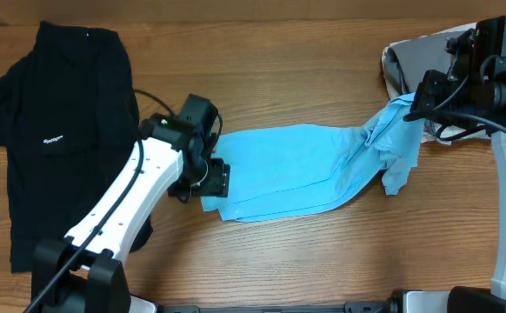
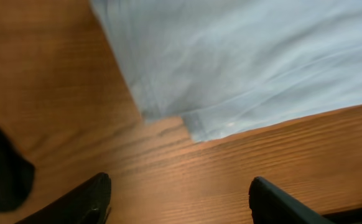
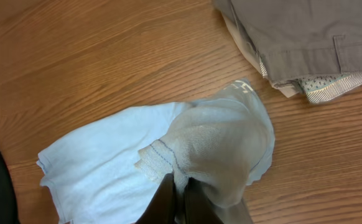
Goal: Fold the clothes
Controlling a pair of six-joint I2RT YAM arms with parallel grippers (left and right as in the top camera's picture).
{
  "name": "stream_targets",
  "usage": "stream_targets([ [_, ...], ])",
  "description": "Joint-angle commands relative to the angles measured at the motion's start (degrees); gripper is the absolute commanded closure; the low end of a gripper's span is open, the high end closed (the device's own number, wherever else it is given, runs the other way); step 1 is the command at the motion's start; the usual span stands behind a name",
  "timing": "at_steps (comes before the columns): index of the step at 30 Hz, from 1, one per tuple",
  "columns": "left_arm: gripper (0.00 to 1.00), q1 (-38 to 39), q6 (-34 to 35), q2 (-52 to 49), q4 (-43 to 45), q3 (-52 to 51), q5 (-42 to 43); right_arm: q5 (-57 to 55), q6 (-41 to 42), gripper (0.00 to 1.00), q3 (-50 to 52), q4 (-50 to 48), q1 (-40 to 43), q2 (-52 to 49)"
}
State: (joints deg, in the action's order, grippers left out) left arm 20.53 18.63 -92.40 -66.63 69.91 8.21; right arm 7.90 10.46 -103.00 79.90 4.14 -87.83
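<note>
The light blue T-shirt [image 1: 288,169] lies stretched across the middle of the table. Its right end is bunched and lifted, and my right gripper [image 1: 414,109] is shut on it. In the right wrist view the jaws [image 3: 180,193] pinch a stitched edge of the T-shirt [image 3: 106,168]. My left gripper [image 1: 214,178] sits at the shirt's left edge. In the left wrist view its fingers [image 2: 88,199] stand wide apart over bare wood, just short of the shirt's corner [image 2: 193,127]. The black shirt [image 1: 57,130] lies flat at the far left. Grey pieces [image 1: 409,61] sit at the back right.
The grey pieces [image 3: 293,31] are folded in a stack with a patterned fabric under them, close behind my right gripper. The black shirt's edge [image 2: 0,174] shows left of the left gripper. Bare wooden table [image 1: 322,261] runs along the front.
</note>
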Motion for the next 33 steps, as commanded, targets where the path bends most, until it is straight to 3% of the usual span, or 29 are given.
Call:
stream_targets([
  [1,0.32,0.22,10.64,0.26,5.31,-6.95,0.26,-0.31,-0.26,0.96,0.02,-0.24,0.44,-0.07],
  [7,0.41,0.09,16.85,0.26,16.52,-19.23,0.39,-0.33,-0.26,0.96,0.02,-0.04,0.44,-0.07],
  [15,0.5,0.13,17.77,0.26,25.83,-22.16,-1.64,-0.31,-0.26,0.96,0.02,0.22,0.44,-0.07],
  [27,0.62,0.13,17.79,0.15,28.83,-22.75,-4.59,-0.35,-0.28,0.96,0.02,0.42,0.44,-0.07],
  [33,0.63,0.11,17.81,0.15,31.06,-25.92,-4.13,-0.37,-0.72,0.96,0.02,0.46,0.44,-0.07],
])
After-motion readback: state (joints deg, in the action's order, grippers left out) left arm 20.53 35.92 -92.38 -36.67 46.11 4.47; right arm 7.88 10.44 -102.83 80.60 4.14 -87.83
